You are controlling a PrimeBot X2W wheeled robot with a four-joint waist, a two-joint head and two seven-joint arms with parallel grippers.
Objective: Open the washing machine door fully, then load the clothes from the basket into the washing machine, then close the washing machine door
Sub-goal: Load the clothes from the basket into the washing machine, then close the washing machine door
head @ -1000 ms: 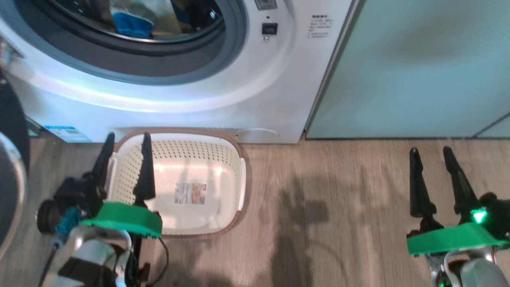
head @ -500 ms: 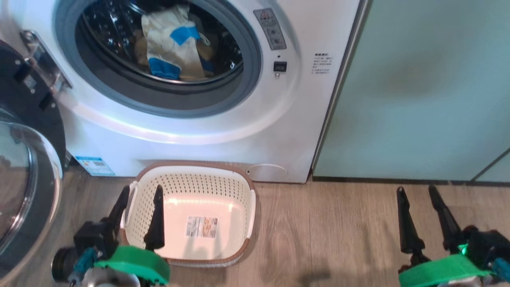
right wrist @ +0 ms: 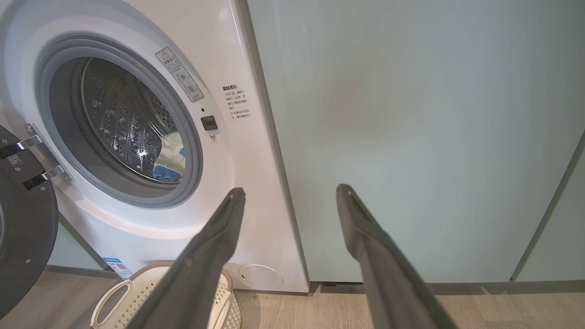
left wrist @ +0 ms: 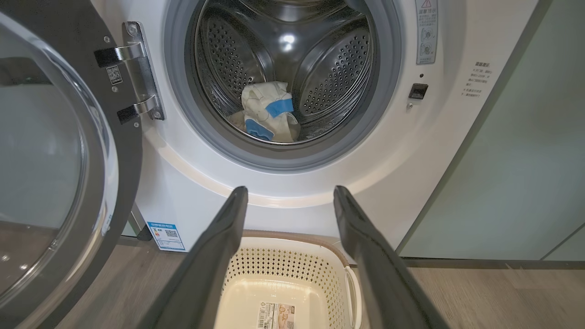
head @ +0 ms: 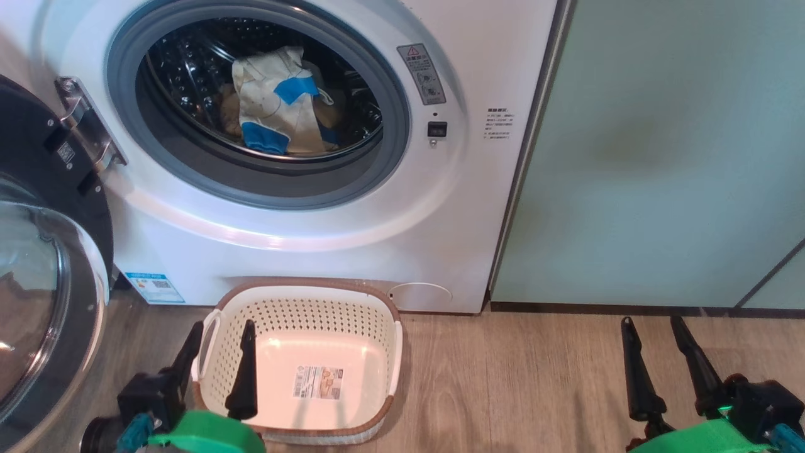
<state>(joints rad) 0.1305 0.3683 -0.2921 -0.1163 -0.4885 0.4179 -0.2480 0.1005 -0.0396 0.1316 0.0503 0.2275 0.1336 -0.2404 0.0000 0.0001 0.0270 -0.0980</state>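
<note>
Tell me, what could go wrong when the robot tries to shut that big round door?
1. The washing machine door hangs wide open just left of the left gripper; its glossy black rim might make the gripper slip off while pushing.
2. The clothes lie near the front of the drum, so a loose edge might get pinched against the grey gasket.
3. The basket sits on the floor right under the opening; a low-reaching arm could knock it.

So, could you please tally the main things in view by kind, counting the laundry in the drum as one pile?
Washing machine: 1
Washing machine door: 1
Basket: 1
Pile of clothes: 1
End effectors: 2 (left end effector, right end effector), both open
Total: 6
</note>
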